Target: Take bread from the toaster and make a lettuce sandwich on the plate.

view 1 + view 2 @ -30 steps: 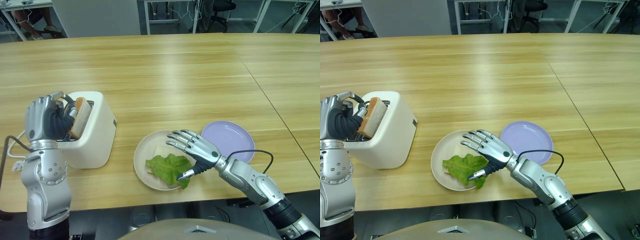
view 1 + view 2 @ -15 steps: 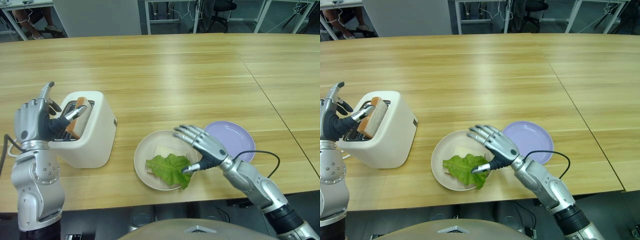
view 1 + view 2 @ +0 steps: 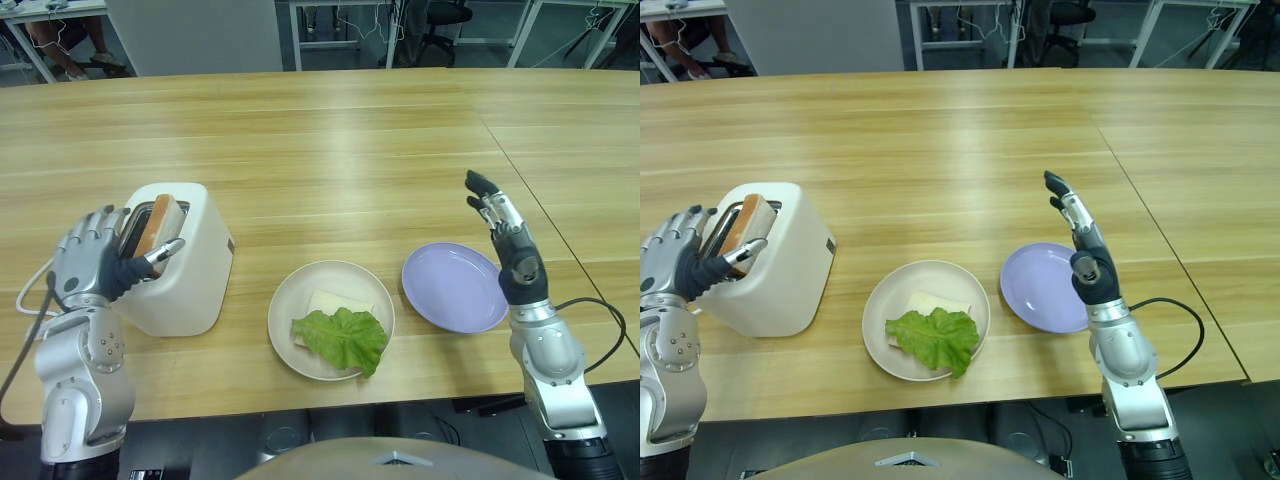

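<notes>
Reference thing: beige plate (image 3: pixel 283 322), near the front edge of the wooden table (image 3: pixel 330 140).

On the beige plate: one pale bread slice (image 3: pixel 338 302), lying flat. On top of it a green lettuce leaf (image 3: pixel 342 340), covering the slice's near part and reaching the plate's near rim on the right side.

Left of the beige plate and clear of it: white toaster (image 3: pixel 190 265), upright. Standing in its slot, crust edge up and leaning slightly, a second bread slice (image 3: pixel 160 222).

Further left of the beige plate, on the toaster's far side from it: left hand (image 3: pixel 95 262), close against the toaster body. Fingers loosely spread, closed on nothing. Thumb tip at the toaster's top edge, just beside the standing slice. Contact with that slice not determinable.

Right of the beige plate, just beside it and not touching: purple plate (image 3: pixel 445 292).

Further right of the beige plate, beyond the purple plate: right hand (image 3: pixel 508 240), raised upright above that plate's right rim. Fingers straight, pointing up, holding nothing.
</notes>
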Robot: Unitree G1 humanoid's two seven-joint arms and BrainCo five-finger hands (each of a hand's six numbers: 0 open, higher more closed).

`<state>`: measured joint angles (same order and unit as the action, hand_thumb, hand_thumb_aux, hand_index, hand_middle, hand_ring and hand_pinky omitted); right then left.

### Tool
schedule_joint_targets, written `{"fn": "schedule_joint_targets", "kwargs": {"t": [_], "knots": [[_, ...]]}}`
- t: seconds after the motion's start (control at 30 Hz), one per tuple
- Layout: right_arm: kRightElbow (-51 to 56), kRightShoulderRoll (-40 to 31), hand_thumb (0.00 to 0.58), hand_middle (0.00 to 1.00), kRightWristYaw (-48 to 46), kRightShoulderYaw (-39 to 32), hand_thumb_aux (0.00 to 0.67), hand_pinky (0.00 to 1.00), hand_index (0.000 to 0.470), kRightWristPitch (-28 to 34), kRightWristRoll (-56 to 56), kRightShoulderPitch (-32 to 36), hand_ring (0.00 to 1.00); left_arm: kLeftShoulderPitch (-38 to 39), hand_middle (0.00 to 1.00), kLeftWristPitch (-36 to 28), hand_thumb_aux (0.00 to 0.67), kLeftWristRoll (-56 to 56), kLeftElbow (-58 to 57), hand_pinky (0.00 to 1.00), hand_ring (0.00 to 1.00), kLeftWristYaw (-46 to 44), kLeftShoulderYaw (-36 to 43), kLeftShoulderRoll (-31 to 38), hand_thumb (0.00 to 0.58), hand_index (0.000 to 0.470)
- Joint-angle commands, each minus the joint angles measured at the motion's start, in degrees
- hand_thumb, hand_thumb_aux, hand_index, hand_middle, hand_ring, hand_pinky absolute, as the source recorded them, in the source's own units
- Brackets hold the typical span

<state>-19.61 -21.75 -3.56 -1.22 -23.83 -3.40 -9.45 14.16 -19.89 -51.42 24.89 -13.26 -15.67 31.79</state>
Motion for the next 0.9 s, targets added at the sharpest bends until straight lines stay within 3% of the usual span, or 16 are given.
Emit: {"fn": "schedule_joint_targets", "kwargs": {"t": [0.03,0.1,0.13,0.17,0.2,0.33,0.37,0.43,0.9], "knots": [[-1.82,0.87,0.000,0.00,-1.52,2.36,0.000,0.00,0.000,2.15,-2.08,-0.76,0.00,-0.14,0.00,-1.25,0.000,-1.41,-2.44,0.00,0.00,-2.09,2.55,0.88,0.000,0.000],[-2.26,1.29,0.000,0.00,-2.04,2.90,0.000,0.00,0.000,2.55,-1.98,-0.78,0.00,-0.40,0.00,-1.52,0.000,-1.46,-3.23,0.00,0.00,-2.19,2.78,1.27,0.000,0.000],[-2.41,1.51,0.000,0.00,-2.33,3.06,0.000,0.00,0.000,2.69,-1.87,-0.79,0.00,-0.55,0.00,-1.34,0.229,-0.93,-3.43,0.00,0.00,-1.96,2.69,1.27,0.328,0.157],[-2.51,1.66,0.000,0.00,-2.58,3.20,0.000,0.00,0.000,2.82,-1.49,-0.76,0.00,-0.81,0.00,-1.01,0.391,-0.42,-3.30,0.00,0.00,-1.38,2.51,1.21,0.480,0.269],[-2.52,1.77,0.000,0.00,-2.80,3.30,0.000,0.00,0.000,2.77,-1.03,-0.78,0.00,-1.13,0.00,-0.52,0.670,0.50,-2.90,0.00,0.00,-0.88,2.24,0.97,0.580,0.460],[-2.08,2.62,0.000,0.00,-3.48,3.33,0.000,0.00,0.000,2.49,-0.06,-0.93,0.00,-3.94,0.00,3.35,0.670,6.36,0.32,0.00,0.00,4.09,-0.25,-1.61,0.580,0.460],[-1.93,2.92,0.000,0.00,-3.68,3.35,0.000,0.00,0.000,2.41,0.16,-0.96,0.00,-4.62,0.48,4.33,0.670,7.38,1.33,0.48,0.48,5.57,-0.99,-2.14,0.580,0.460],[-1.78,3.24,0.000,0.00,-4.00,3.22,0.000,0.00,0.000,2.15,0.93,-1.08,0.00,-6.22,1.00,5.88,0.670,11.07,2.96,1.00,1.00,7.25,-2.82,-3.65,0.580,0.460],[-1.42,4.14,0.000,0.00,-5.93,2.91,0.000,0.00,0.000,0.03,4.82,-1.45,0.00,-12.02,1.00,13.91,0.670,26.13,7.24,1.00,1.00,13.25,-12.39,-6.00,0.580,0.460]]}}
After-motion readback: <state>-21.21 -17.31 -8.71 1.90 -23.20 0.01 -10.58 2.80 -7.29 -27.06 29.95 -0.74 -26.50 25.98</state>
